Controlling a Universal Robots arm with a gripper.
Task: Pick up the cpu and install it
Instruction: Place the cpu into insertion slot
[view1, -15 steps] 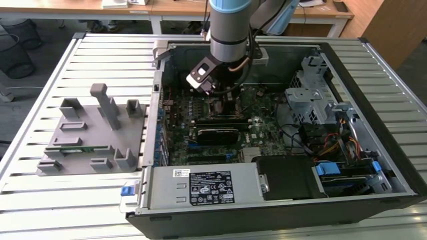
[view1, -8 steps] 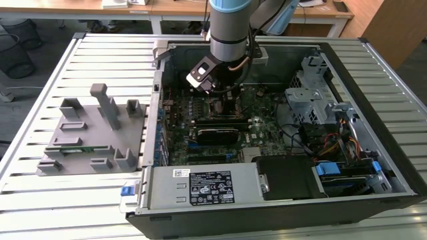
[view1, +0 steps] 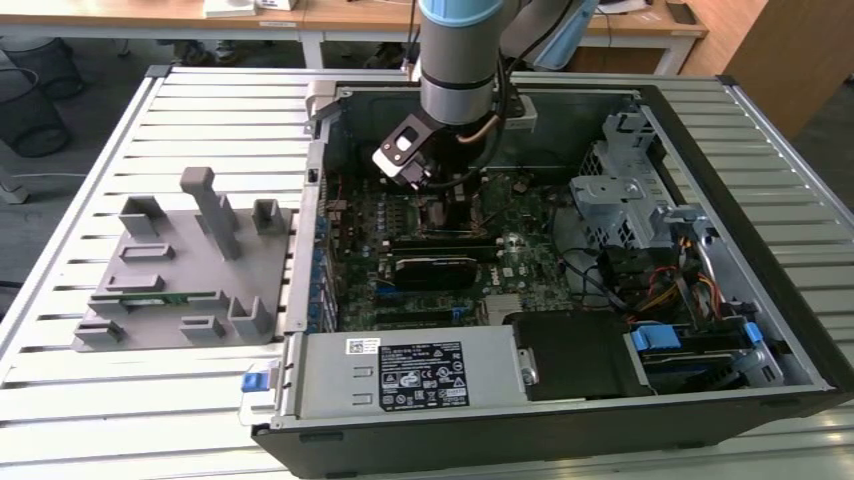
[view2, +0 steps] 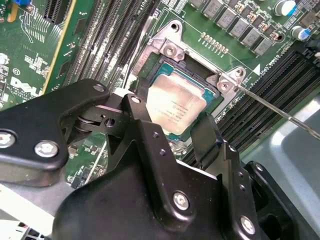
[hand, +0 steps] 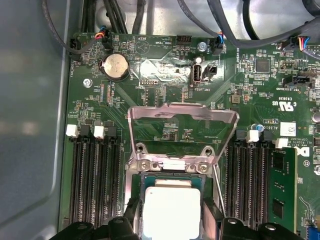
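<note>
at the exterior view's left a grey fixture (view1: 187, 270) lies on the slatted surface (view1: 134, 400). right of it, inside the open computer case (view1: 561, 440), the gripper (view2: 171, 119) has its fingers (view2: 138, 107) open over the cpu (view2: 175, 102), which sits low in the motherboard socket (view2: 170, 50).

Bright even light; glare whitens the cpu (hand: 172, 212) in the first wrist view.

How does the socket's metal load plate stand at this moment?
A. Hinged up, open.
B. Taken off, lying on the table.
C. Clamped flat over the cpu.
A: in the first wrist view the load plate stands tilted up on its hinge, leaving the cpu uncovered.
</note>
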